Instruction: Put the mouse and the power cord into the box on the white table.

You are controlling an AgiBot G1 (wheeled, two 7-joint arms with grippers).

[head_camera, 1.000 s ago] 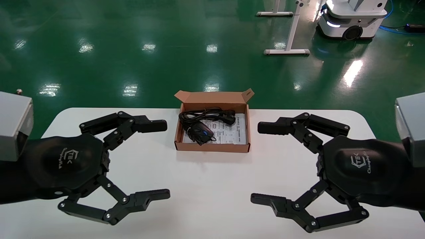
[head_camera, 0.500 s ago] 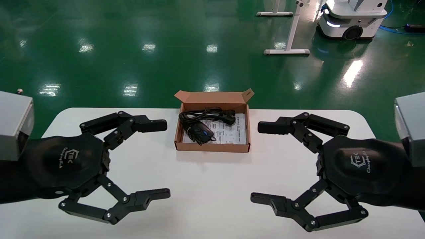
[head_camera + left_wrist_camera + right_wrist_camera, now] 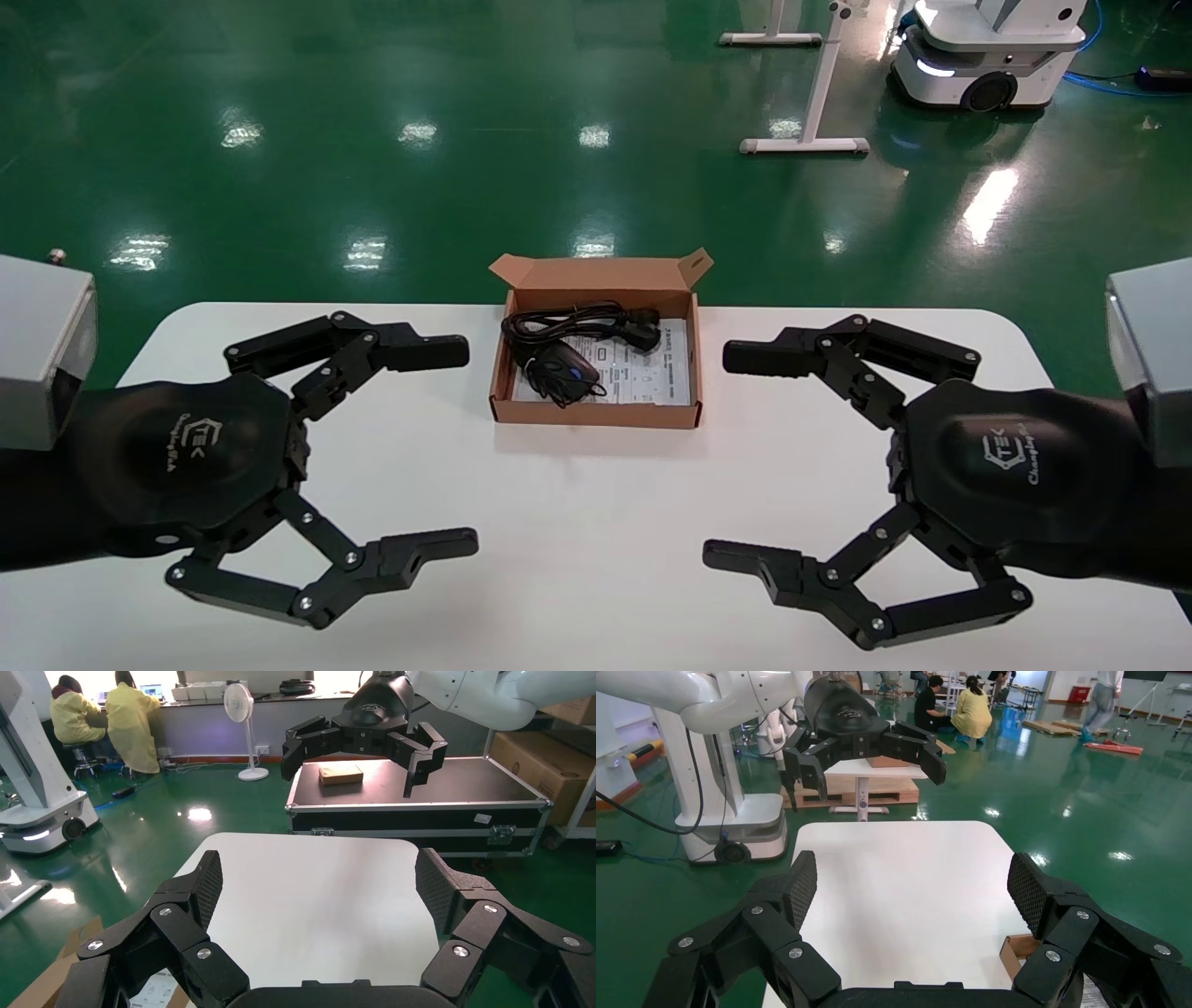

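Nearest, the black left gripper [image 3: 452, 445] and black right gripper [image 3: 736, 457] hovered with fingers spread wide and empty over the large plain white table [image 3: 596, 503], their arms cut off by the frame. Farther back, the shallow brown cardboard box [image 3: 596, 415] sat at the table's far edge. It held the small black mouse [image 3: 564, 369] and, just behind it, the coiled black power cord [image 3: 577, 325], their cables tangled and hard to separate.

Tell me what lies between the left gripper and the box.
Only bare white table, seen in the head view. The left gripper hovers open beside the box, nothing between them; the mouse and power cord lie inside the box.
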